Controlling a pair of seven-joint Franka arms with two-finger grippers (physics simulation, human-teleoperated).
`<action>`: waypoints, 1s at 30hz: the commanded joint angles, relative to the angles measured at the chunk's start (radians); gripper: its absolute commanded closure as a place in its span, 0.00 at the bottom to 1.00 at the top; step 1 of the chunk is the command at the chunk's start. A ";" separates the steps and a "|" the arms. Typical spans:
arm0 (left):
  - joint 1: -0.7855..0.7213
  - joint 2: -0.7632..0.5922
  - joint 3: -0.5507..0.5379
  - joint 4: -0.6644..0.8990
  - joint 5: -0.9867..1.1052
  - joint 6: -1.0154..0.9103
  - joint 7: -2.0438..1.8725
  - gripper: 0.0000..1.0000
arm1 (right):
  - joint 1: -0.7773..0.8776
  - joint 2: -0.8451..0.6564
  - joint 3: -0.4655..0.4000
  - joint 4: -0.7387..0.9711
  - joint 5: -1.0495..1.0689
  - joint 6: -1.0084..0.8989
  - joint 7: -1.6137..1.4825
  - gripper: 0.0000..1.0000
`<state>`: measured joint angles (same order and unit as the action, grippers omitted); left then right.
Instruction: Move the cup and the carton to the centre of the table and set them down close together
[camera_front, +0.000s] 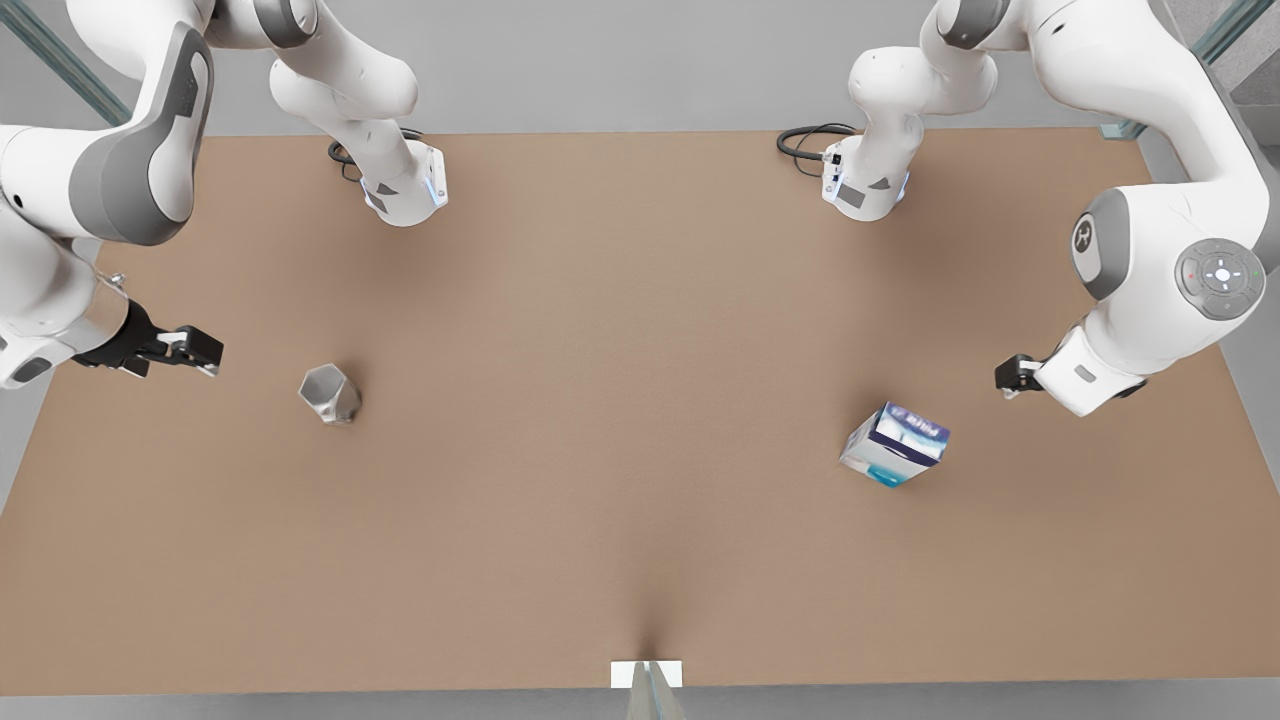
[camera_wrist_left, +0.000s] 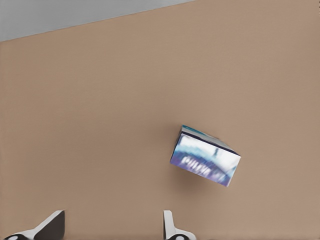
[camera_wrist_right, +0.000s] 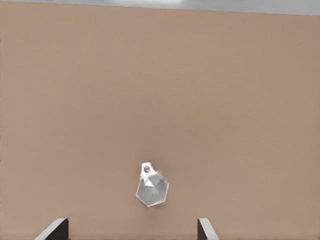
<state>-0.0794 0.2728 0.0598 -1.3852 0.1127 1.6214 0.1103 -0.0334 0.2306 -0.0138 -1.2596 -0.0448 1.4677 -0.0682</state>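
Note:
The silver faceted cup (camera_front: 330, 394) stands on the brown table (camera_front: 640, 300) toward the front view's left. My right gripper (camera_front: 205, 350) hovers open just left of it, apart from it; the right wrist view has the cup (camera_wrist_right: 151, 187) ahead of the spread fingertips (camera_wrist_right: 56, 228), nothing between them. The white and blue carton (camera_front: 895, 443) sits toward the front view's right, turned at an angle. My left gripper (camera_front: 1008, 376) hangs to its upper right, not touching. In the left wrist view the carton (camera_wrist_left: 205, 156) lies beyond the open gripper (camera_wrist_left: 111, 226).
Both arm bases (camera_front: 400, 185) (camera_front: 865, 180) stand on the far side of the table with black cables beside them. A small white marker (camera_front: 646, 674) sits at the middle of the near edge. Grey floor surrounds the tabletop.

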 joint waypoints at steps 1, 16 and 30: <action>0.000 0.000 0.000 0.000 0.004 0.000 0.000 0.00 | 0.000 0.000 0.000 -0.001 0.000 0.000 0.004 0.00; -0.002 0.014 -0.002 -0.008 -0.004 0.002 -0.003 0.00 | 0.023 -0.028 0.089 -0.428 0.060 0.261 0.007 0.00; 0.000 0.042 -0.002 -0.008 -0.005 0.011 -0.003 0.00 | 0.017 -0.033 0.083 -0.816 0.026 0.700 0.031 0.00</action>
<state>-0.0795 0.3160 0.0582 -1.3929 0.1078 1.6321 0.1074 -0.0132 0.2006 0.0608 -2.0763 -0.0263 2.1688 -0.0368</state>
